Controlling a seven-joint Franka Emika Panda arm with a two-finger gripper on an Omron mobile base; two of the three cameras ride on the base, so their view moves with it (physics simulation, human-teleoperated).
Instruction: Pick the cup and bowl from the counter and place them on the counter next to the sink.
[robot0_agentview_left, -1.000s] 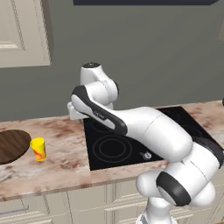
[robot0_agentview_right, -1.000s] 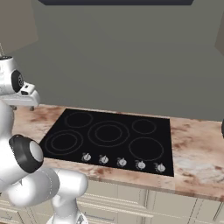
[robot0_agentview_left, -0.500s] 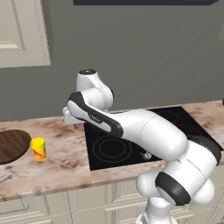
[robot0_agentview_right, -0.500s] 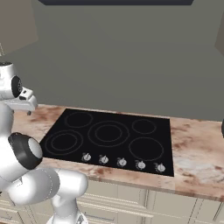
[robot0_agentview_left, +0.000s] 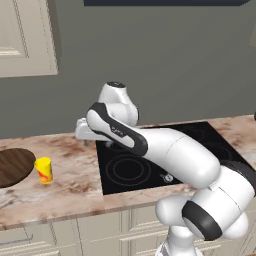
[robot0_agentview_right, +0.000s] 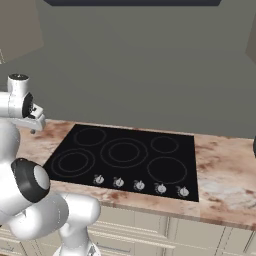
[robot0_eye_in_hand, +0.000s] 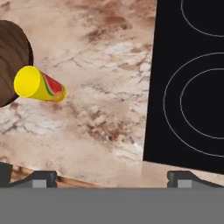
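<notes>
The yellow cup (robot0_agentview_left: 44, 170) with red blotches stands on the beige counter (robot0_agentview_left: 75, 170), left of the black cooktop. Just left of it lies the wide dark wooden bowl (robot0_agentview_left: 12, 167), cut off by the picture's edge. My gripper (robot0_agentview_left: 84, 138) hangs above the counter to the right of the cup, near the cooktop's left edge, and is apart from both. In the hand view the cup (robot0_eye_in_hand: 39, 85) lies at upper left beside the bowl (robot0_eye_in_hand: 11, 61). The gripper (robot0_eye_in_hand: 111, 179) is open, with nothing between its fingertips (robot0_eye_in_hand: 41, 177). The sink is out of view.
The black glass cooktop (robot0_agentview_left: 150, 160) fills the counter's middle, with knobs (robot0_agentview_right: 139, 185) along its front edge. More counter (robot0_agentview_right: 225, 170) runs on to its right. A cream wall cabinet (robot0_agentview_left: 25, 35) hangs at upper left.
The hand has sunk a little toward the counter as the arm's upper joints shifted. The jaws have stayed open. Cup and bowl have not moved.
</notes>
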